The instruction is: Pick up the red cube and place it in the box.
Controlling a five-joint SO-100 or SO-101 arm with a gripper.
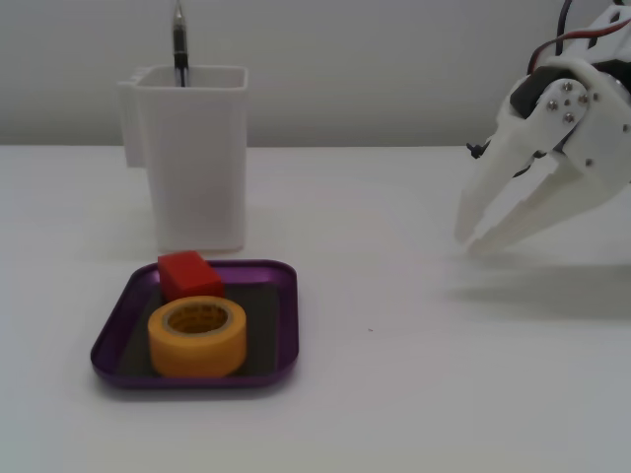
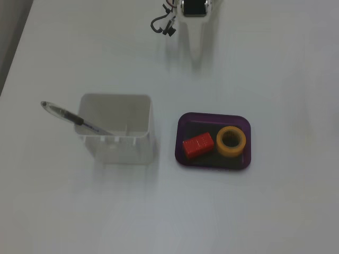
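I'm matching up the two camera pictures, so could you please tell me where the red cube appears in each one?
Fixed view from the side: the red cube sits left of centre, at the back of the purple tray.
Fixed view from above: the cube lies right of centre, in the tray's left half.
Shared landmark: the yellow tape roll beside the cube in the tray.

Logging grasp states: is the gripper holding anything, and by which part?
Nothing. The gripper is closed and empty; the red cube lies in the box.
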